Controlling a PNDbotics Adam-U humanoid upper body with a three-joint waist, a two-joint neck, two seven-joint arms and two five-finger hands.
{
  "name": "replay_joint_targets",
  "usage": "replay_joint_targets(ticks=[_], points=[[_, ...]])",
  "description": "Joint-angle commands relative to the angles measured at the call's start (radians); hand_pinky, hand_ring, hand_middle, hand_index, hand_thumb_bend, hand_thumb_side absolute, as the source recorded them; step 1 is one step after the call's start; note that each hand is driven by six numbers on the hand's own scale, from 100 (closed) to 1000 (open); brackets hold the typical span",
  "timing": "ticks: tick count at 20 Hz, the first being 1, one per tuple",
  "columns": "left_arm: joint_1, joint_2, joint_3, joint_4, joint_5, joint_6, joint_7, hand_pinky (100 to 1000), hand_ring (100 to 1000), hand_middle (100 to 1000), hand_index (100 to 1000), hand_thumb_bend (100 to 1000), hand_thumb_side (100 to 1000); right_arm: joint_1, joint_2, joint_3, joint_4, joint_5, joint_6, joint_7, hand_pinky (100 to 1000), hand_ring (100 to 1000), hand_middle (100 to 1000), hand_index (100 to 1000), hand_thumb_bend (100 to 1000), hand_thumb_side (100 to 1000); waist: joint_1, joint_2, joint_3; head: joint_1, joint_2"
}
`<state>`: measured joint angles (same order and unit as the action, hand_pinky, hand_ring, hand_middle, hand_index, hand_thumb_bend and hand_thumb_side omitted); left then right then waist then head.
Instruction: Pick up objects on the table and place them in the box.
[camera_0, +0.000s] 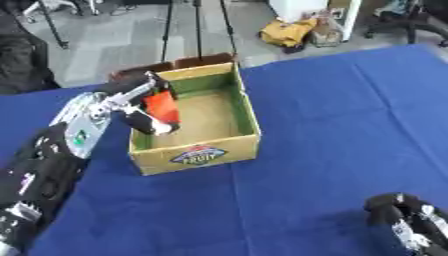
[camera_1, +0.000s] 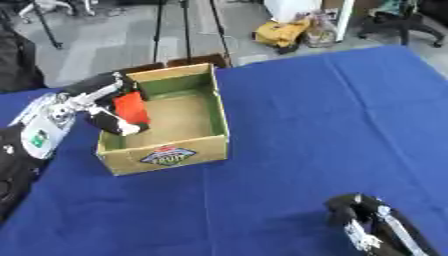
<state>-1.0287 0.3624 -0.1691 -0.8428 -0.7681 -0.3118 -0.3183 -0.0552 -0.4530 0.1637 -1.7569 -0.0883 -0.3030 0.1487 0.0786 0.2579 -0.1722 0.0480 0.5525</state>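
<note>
An open cardboard box (camera_0: 247, 116) with a green inner rim stands on the blue table (camera_0: 341, 125), left of centre. My left hand (camera_0: 138, 100) reaches over the box's left wall, fingers and thumb curled round a red object (camera_0: 163, 107) that hangs inside the box, above its floor. My right hand (camera_1: 363, 227) hovers near the lower right corner of the table, holding nothing; its fingers are not clearly shown.
Brown objects stand behind the box. Beyond the table's far edge lie a grey floor, tripod legs (camera_0: 198, 30) and a yellow bag (camera_0: 289, 32). Bare blue cloth spreads to the right of the box.
</note>
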Motion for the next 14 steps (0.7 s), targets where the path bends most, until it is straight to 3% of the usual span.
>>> replay_joint_targets(ticks=[1, 6, 7, 8, 10, 11, 14], points=[[-0.011, -0.006, 0.006, 0.009, -0.009, -0.009, 0.007, 100, 297, 273, 455, 264, 180, -0.012, -0.016, -0.001, -0.019, 0.012, -0.004, 0.002, 762, 525, 415, 697, 100, 608, -0.009, -0.014, -0.001, 0.004, -0.01], [-0.004, -0.025, -0.006, 0.011, 0.001, -0.033, -0.007, 159, 362, 338, 521, 406, 224, -0.013, -0.016, -0.001, -0.019, 0.011, -0.005, 0.004, 762, 526, 415, 697, 100, 609, -0.012, -0.013, 0.0, 0.007, -0.01], [-0.003, -0.027, -0.007, 0.009, 0.005, -0.037, -0.01, 211, 402, 379, 560, 497, 252, -0.013, -0.016, -0.001, -0.019, 0.011, -0.005, 0.004, 762, 526, 415, 697, 100, 609, -0.012, -0.013, 0.0, 0.007, -0.01], [-0.002, -0.029, -0.009, 0.006, 0.009, -0.041, -0.014, 232, 417, 393, 574, 512, 258, -0.013, -0.015, -0.001, -0.018, 0.011, -0.005, 0.004, 762, 526, 415, 697, 100, 609, -0.012, -0.014, 0.001, 0.008, -0.01], [-0.002, -0.03, -0.012, -0.003, 0.018, -0.053, -0.017, 306, 470, 449, 630, 649, 483, -0.013, -0.015, -0.001, -0.018, 0.01, -0.005, 0.005, 762, 526, 415, 697, 100, 608, -0.012, -0.015, 0.001, 0.008, -0.011], [-0.003, -0.03, -0.013, -0.009, 0.023, -0.06, -0.016, 349, 500, 479, 662, 751, 636, -0.013, -0.015, -0.001, -0.018, 0.01, -0.005, 0.005, 762, 526, 415, 697, 100, 608, -0.012, -0.016, 0.002, 0.008, -0.011], [-0.004, -0.027, -0.017, -0.028, 0.032, -0.078, -0.005, 380, 524, 483, 692, 906, 806, -0.012, -0.015, -0.001, -0.018, 0.008, -0.005, 0.006, 762, 526, 415, 697, 100, 608, -0.013, -0.018, 0.003, 0.008, -0.011]])
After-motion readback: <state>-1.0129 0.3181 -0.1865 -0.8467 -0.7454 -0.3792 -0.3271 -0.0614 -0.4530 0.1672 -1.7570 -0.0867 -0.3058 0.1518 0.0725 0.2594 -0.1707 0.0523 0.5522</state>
